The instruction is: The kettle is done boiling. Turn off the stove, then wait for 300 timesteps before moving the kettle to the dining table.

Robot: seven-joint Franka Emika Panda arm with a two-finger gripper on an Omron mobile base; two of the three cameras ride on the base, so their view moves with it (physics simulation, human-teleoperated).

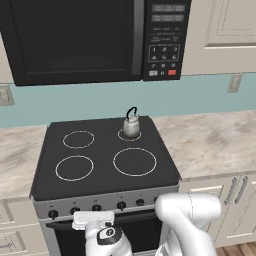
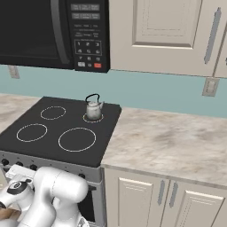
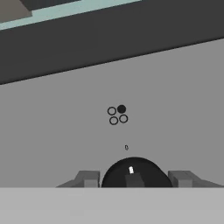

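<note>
Stove [image 1: 105, 150] carries the kettle [image 1: 131, 125] on its back right burner ring, and the gripper [image 3: 132, 179] sits at the front panel with one black knob [image 3: 133, 174] between its half-spread fingers. Centre on the knob, close squarely, then twist. Whether the pads touch it yet I cannot tell; the grey band cuts off its lower half.

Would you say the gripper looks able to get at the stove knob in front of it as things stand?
Probably yes. In the hand view the black knob sits between the two fingers of the gripper, square on the stove front panel, and nothing lies between them. The fingers stand apart either side of it.
</note>
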